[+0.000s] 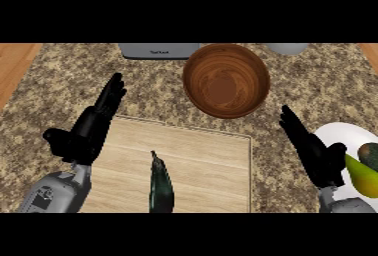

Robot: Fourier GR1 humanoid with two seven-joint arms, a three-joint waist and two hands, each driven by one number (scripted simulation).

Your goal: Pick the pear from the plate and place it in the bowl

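The pear [360, 176] is lying on the white plate [341, 134] at the right edge, partly cut off, untouched. The right hand [314, 150] is hovering just beside it, fingers straight and spread; reaching seems under way. Next it needs closing round the pear, then carrying it to the wooden bowl [226, 80]. The left hand [87, 131] is resting open.

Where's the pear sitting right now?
The pear lies on the white plate at the head view's far right edge, just beside the right hand; the wooden bowl stands farther back.
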